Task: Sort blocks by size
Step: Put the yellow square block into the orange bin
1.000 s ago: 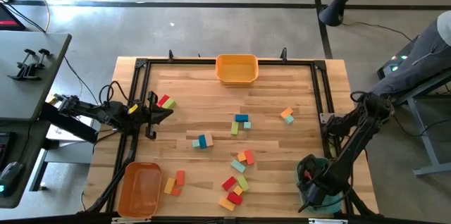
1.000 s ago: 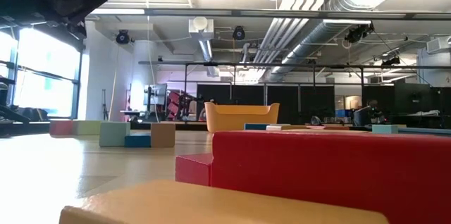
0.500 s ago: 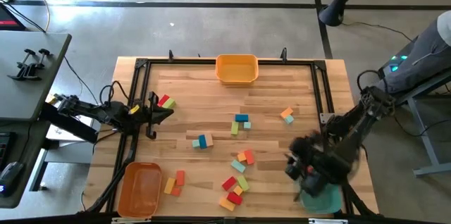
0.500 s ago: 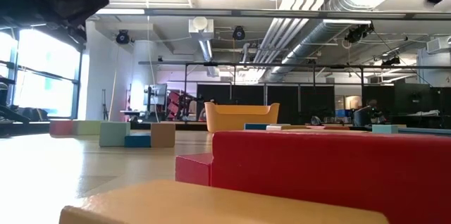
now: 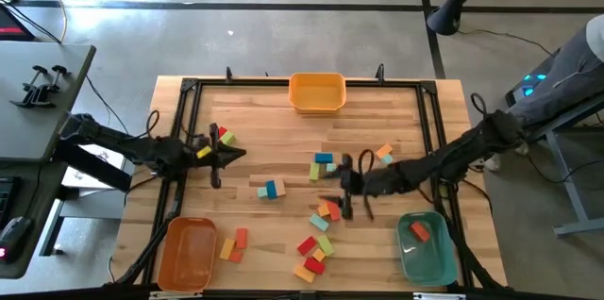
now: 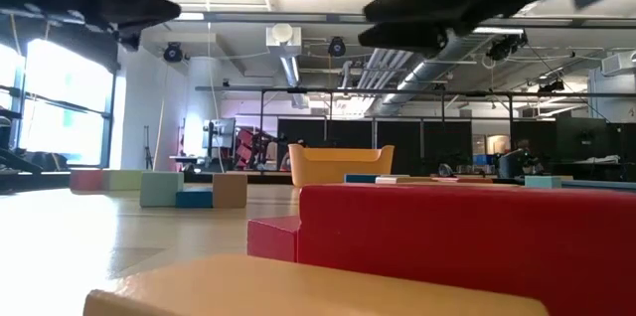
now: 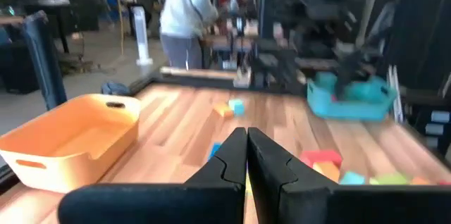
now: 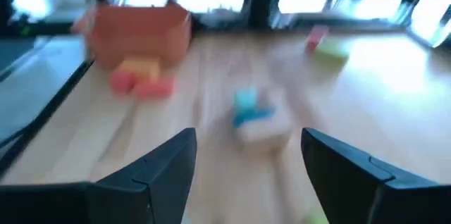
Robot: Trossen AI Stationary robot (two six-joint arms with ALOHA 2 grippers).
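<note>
Three bins [image 5: 317, 91] sit on the table with about twenty small blocks [image 5: 324, 160] scattered around.

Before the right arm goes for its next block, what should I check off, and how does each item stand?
1. Right gripper open and empty: ok.
2. Right gripper over the middle blocks, near the orange and teal pair: ok.
3. Teal bin clear to receive; one red block inside: ok.
4. Left gripper shut, already moving at the table's left: ok.
5. Which block it targets: cannot tell.
</note>
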